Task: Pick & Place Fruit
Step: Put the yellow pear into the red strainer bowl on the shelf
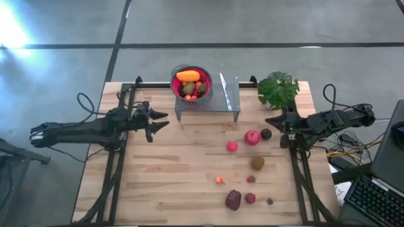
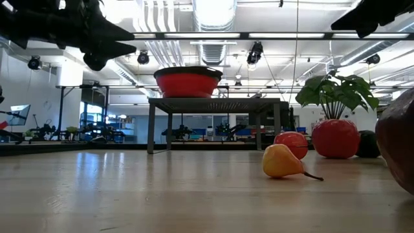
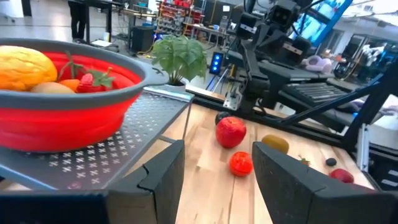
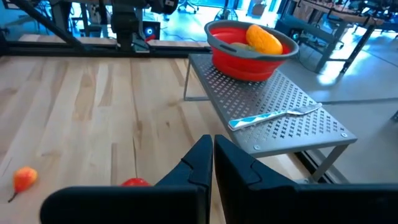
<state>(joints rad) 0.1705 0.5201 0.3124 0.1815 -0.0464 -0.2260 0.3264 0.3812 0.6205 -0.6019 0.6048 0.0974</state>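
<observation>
Loose toy fruits lie on the right half of the wooden table: a red apple (image 1: 252, 137), a smaller red fruit (image 1: 232, 146), a kiwi (image 1: 257, 162), a small yellow-red pear (image 1: 219, 180) and a dark maroon fruit (image 1: 233, 200). More fruits, including an elongated orange one (image 1: 188, 75), sit in the red-lined bowl (image 1: 175, 81) on a perforated metal rack (image 1: 211, 104). My left gripper (image 1: 168, 120) (image 3: 217, 152) hovers open left of the rack, touching nothing. My right gripper (image 1: 266, 120) (image 4: 213, 146) is shut and hovers beside the potted plant, above and behind the apple.
A green potted plant (image 1: 278, 88) stands at the far right of the table. A knife-like utensil (image 4: 273, 116) lies on the rack beside the bowl. Bare wood stretches over the table's left and middle (image 1: 170, 170). A keyboard (image 1: 379, 198) sits off the table's right edge.
</observation>
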